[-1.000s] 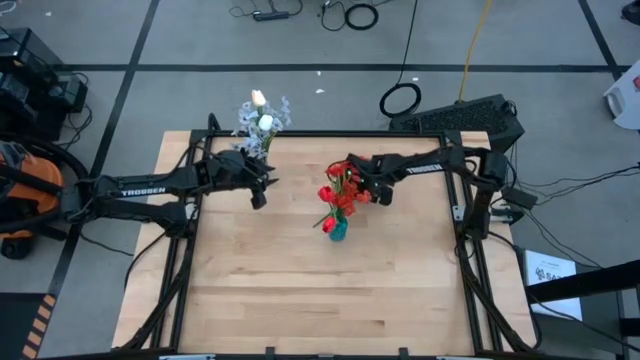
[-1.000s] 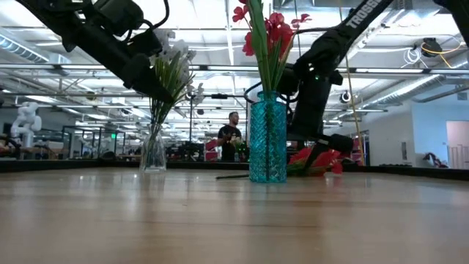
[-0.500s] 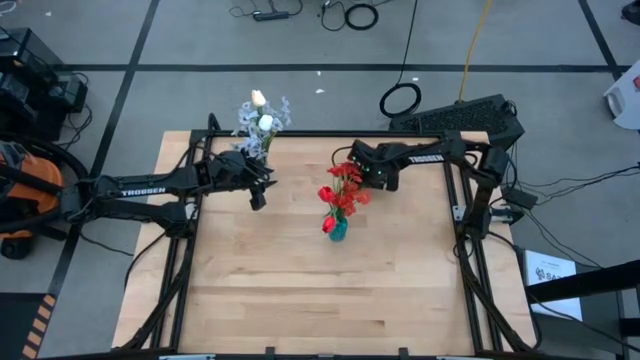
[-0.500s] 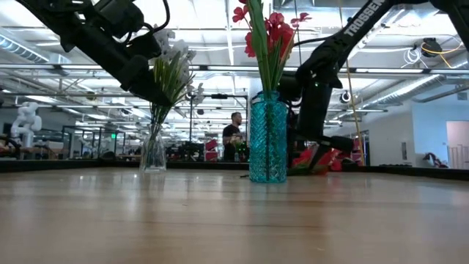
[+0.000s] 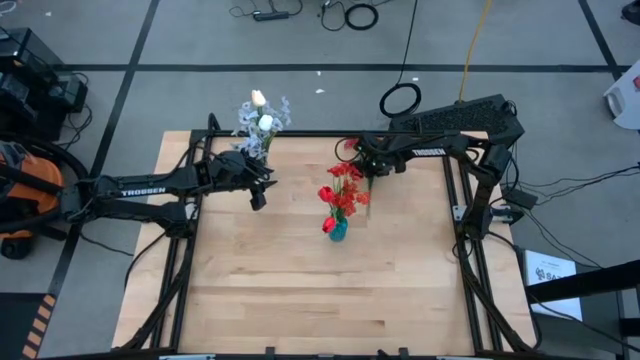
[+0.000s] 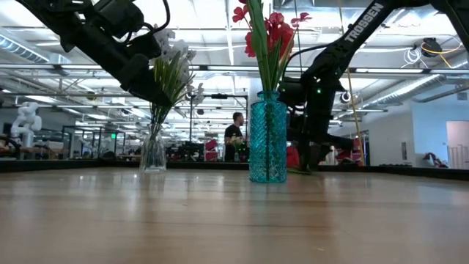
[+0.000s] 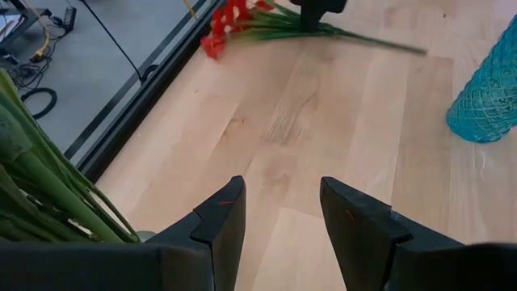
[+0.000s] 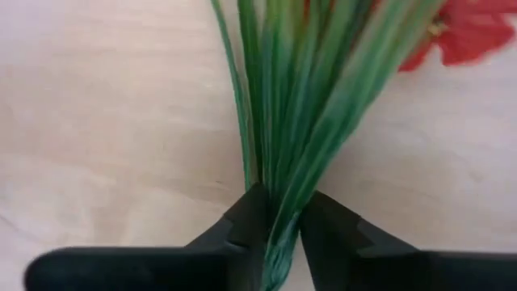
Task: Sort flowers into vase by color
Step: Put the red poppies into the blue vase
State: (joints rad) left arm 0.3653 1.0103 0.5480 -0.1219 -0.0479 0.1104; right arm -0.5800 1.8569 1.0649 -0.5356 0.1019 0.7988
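Note:
A red flower lies on the table near its far edge, its green stems stretched out flat. My right gripper stands over it, shut on the stems, with the red bloom just beyond. A teal vase with red flowers stands mid-table. A clear vase with white and pale flowers stands at the far left. My left gripper hangs open beside the clear vase, holding nothing. My right gripper pinches the bundle of green stems between its two fingers, nearer the bloom than the free stem end. The fingers come steeply from above and lie across the stems. The flower lies flat on the table.
The black frame rail runs along the table's far edge, close behind the red flower. Bare wood fills the near half of the table. The teal vase stands a short way nearer than my right gripper.
My right gripper has gone from beside the teal vase's red blooms toward the table's far edge, rolling its wrist, and now stands over the lying red flower. The vases have stayed put.

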